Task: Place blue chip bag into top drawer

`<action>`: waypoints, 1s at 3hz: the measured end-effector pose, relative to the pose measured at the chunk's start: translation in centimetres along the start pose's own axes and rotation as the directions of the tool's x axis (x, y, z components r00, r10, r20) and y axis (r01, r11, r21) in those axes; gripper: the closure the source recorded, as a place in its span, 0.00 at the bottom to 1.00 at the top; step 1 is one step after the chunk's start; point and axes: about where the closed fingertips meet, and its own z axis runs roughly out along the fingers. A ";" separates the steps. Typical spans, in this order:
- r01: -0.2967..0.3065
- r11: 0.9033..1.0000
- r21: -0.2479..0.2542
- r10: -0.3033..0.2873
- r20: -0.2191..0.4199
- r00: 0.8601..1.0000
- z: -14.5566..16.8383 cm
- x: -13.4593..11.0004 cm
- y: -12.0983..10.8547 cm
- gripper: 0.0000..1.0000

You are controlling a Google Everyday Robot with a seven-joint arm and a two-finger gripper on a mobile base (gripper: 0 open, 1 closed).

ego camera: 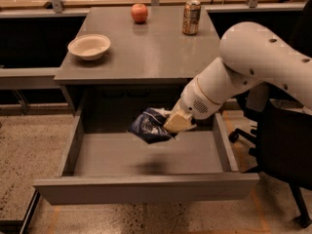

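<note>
- blue chip bag (149,126): in mid-air over the open top drawer (146,190); not touching its floor
- gripper (170,125): above the drawer's rear right part; fingers opening at the bag's right edge

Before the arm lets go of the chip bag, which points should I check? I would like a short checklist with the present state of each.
1. The top drawer is pulled open: ok.
2. The gripper is closed on the blue chip bag: not ok, it is opening.
3. Bag is over the drawer floor, inside the walls: ok, its shadow falls on the floor.
4. Bag is low enough to touch the floor: not ok, it hangs above it.
5. The bowl, apple and can are away from the gripper: ok, all on the desk top.
</note>
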 end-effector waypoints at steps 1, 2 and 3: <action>-0.082 0.995 -0.052 0.080 -0.035 0.996 2.9 3.7 0.2 0.62; -0.157 0.986 -0.058 0.155 -0.038 0.987 4.9 6.2 -0.7 0.39; -0.181 0.982 -0.048 0.180 -0.036 0.983 5.5 6.9 -1.9 0.15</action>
